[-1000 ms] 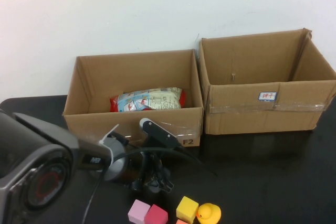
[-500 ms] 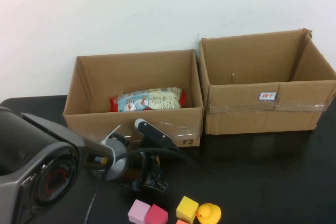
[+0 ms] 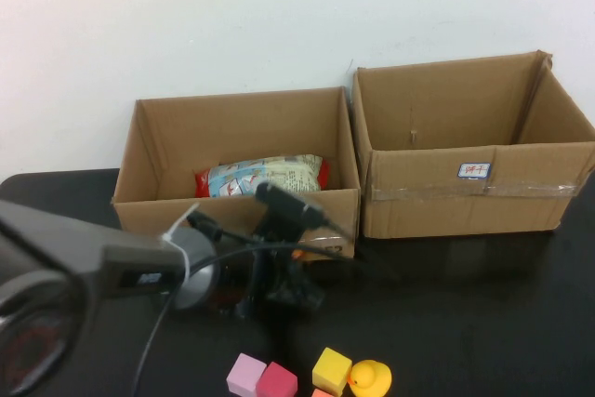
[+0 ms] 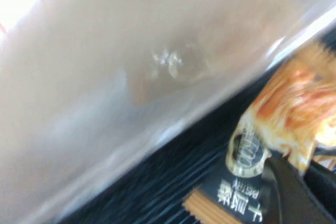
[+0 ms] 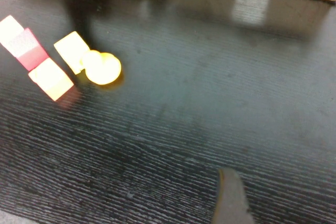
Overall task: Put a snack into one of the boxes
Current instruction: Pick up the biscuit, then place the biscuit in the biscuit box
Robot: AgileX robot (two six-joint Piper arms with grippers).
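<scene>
A small snack packet, orange with a black end and a gold seal, sits in my left gripper, which is shut on it. In the high view the left gripper hangs just in front of the left cardboard box, and the arm hides most of the packet. That box holds a large blue-and-red snack bag. The right cardboard box shows nothing inside. My right gripper is over bare black table, away from both boxes, and does not show in the high view.
Pink, red and yellow blocks and a yellow rubber duck lie near the table's front edge, just below the left gripper. The two boxes stand side by side against the white wall.
The left gripper has shut on the small snack packet. It has risen off the table and moved up toward the left box's front wall.
</scene>
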